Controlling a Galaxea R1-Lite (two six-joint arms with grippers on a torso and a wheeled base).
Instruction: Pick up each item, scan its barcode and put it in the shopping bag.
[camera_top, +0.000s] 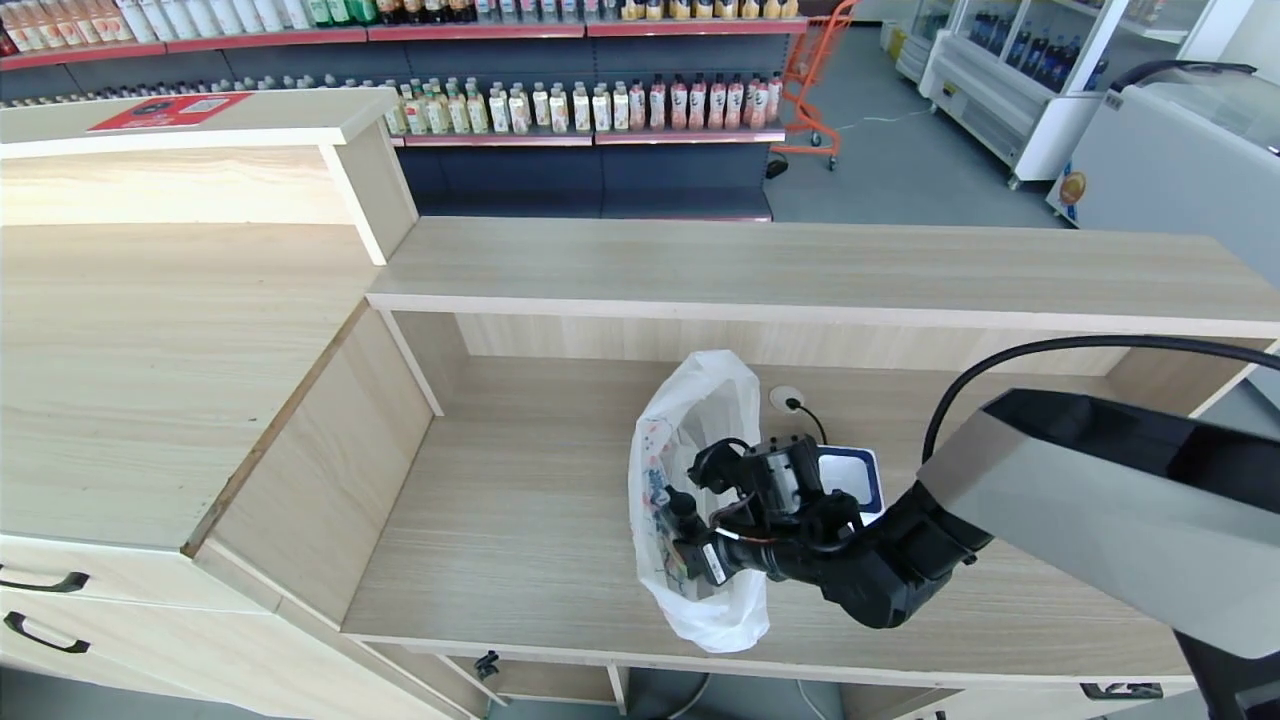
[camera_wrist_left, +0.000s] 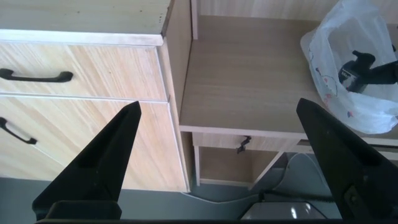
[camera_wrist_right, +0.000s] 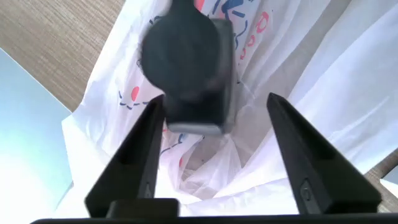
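Right gripper (camera_wrist_right: 215, 107), fingers spread, hangs over a white printed plastic shopping bag (camera_top: 692, 402), with a blurred dark object (camera_wrist_right: 186, 59) between them. Left gripper (camera_wrist_left: 219, 104) is spread too.

Bare bench (camera_top: 500, 520) lies open at nine o'clock of the shopping bag (camera_top: 700, 400), up to the side panel (camera_top: 330, 470); the back panel (camera_top: 650, 340) closes twelve o'clock (the scanner (camera_top: 860, 478) crowds the bag's three o'clock side, just beside it).
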